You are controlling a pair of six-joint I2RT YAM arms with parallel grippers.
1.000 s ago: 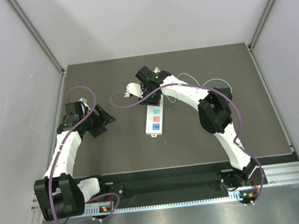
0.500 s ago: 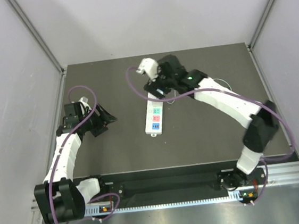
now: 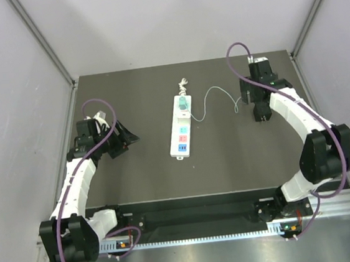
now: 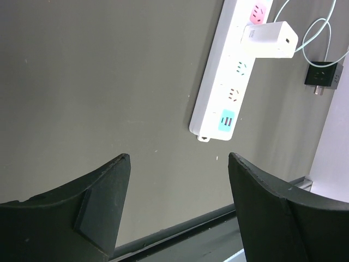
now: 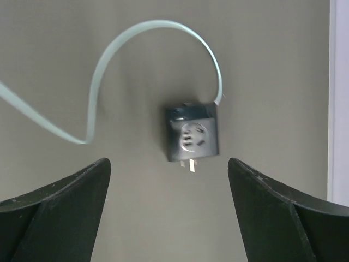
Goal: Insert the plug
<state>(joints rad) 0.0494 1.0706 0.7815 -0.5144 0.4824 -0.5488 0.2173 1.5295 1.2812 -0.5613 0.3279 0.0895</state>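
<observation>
Black fingers point(image 5: 54, 218) frame my right wrist view. The right gripper point(image 5: 168, 161) stands wide apart, holding nothing. Just beneath it on the table point(image 3: 137, 191) lies a small black block point(image 5: 192, 134) with a socket face, joined to the pale cable point(image 5: 158, 23). My left gripper point(image 4: 179, 155) is likewise spread and empty, hovering over bare mat short of the power strip point(image 3: 181, 136).

From the right gripper, the cable loops away to the robot's left and ends at the plug point(image 3: 184, 103). The plug sits on the far end of the strip, whose long axis runs from near to far between the two arms. Neither arm is clearly nearer. The left wrist has the plug in view and the right wrist does not, so I would judge any pressing-down from the left camera.

By my reading the plug is already in a socket. I cannot tell whether its prongs are fully home: from above it is tiny, and in the left wrist view it looks washed-out and sits near the frame edge.
</observation>
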